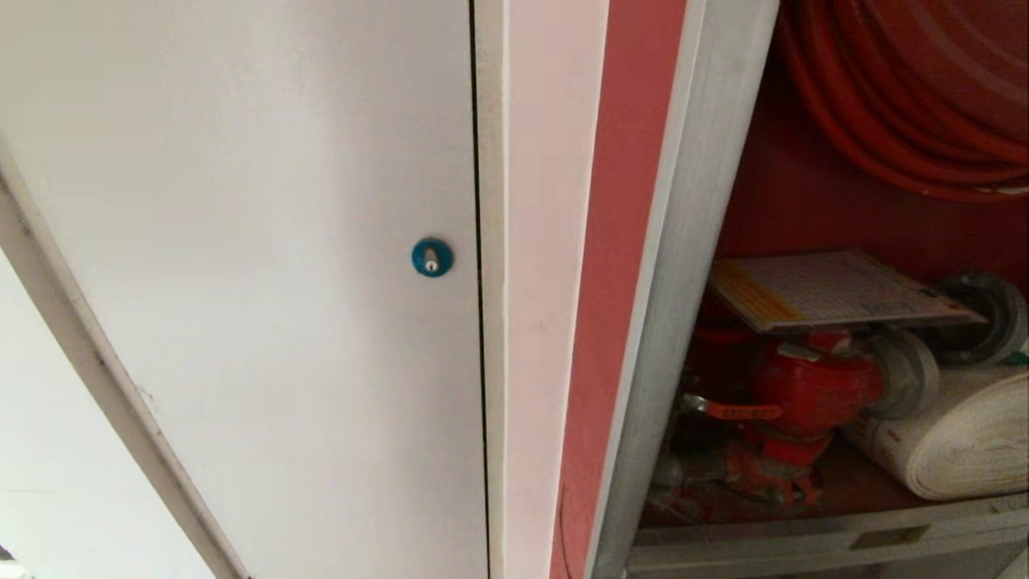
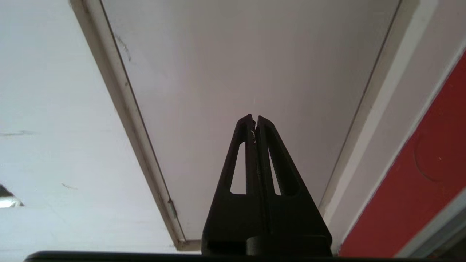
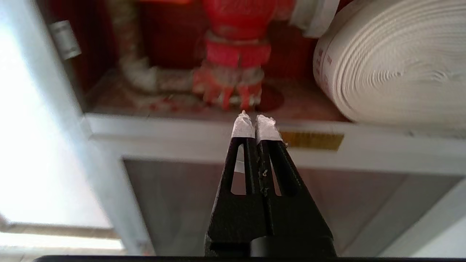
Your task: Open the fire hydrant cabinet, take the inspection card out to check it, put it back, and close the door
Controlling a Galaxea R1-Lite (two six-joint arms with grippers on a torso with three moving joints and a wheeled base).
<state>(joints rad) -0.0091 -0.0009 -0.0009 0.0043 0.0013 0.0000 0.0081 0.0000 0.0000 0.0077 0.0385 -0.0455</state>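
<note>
hose reel point(image 1: 908, 112) cropped, valve point(image 3: 236, 54) blurred

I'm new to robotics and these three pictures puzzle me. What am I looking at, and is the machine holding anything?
This is a wheeled robot with two arms, each ending in a grasping tool. One picture comes from its head camera: on the left a white panel with a blue lock, on the right the open fire hydrant cabinet. Inside, the inspection card lies on top of the red valve, beside a rolled white hose, under a red hose reel. The other two pictures come from wrist cameras. The left tool faces the white panel; the right tool points at the cabinet's lower edge. Both are shut and empty.
</note>
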